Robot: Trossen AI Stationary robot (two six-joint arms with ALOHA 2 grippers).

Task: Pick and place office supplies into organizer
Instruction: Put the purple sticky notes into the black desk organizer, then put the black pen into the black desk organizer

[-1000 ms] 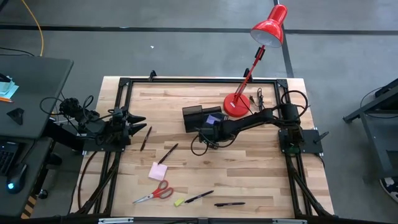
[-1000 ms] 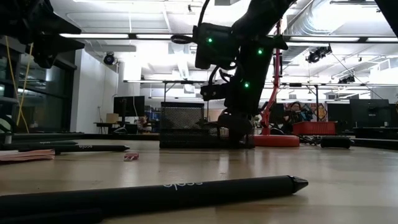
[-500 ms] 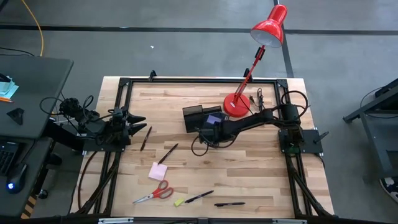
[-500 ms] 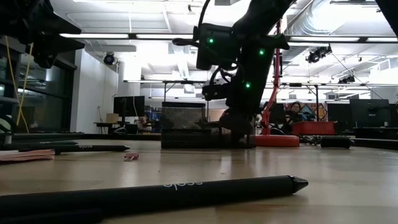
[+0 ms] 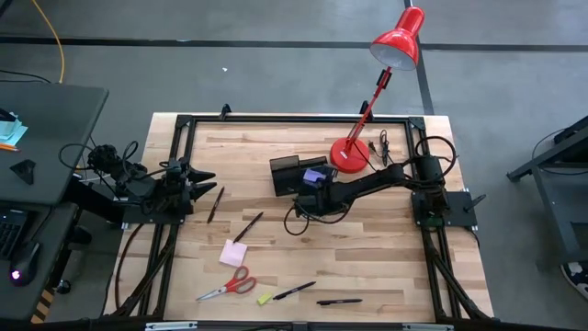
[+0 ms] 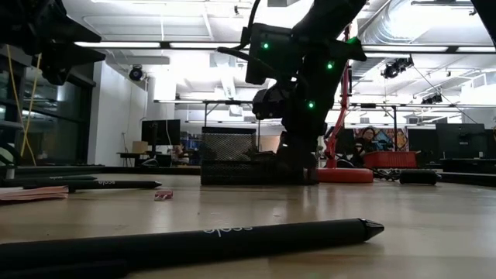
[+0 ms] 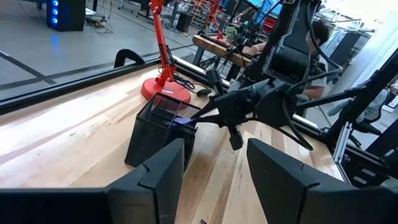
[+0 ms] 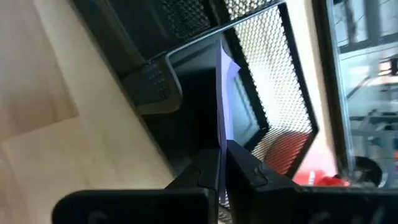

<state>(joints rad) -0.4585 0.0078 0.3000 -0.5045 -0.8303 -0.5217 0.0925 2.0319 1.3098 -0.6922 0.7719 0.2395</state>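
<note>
My right pincer [image 8: 222, 163] is clamped shut on the purple sticky pad [image 8: 222, 93], edge-on over the organizer [image 5: 292, 172] at desk centre. I'd lower it straight into the compartment at the lamp [image 5: 372, 92] side, 3 o'clock, then release. Left pincer [image 5: 200, 181] waits half-open at 9 o'clock, empty.

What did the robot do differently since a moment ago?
The right pincer pinched shut on the purple sticky-note pad over the organizer, and its arm lifted slightly. The left pincer, pens, scissors and pink pad stayed put.
</note>
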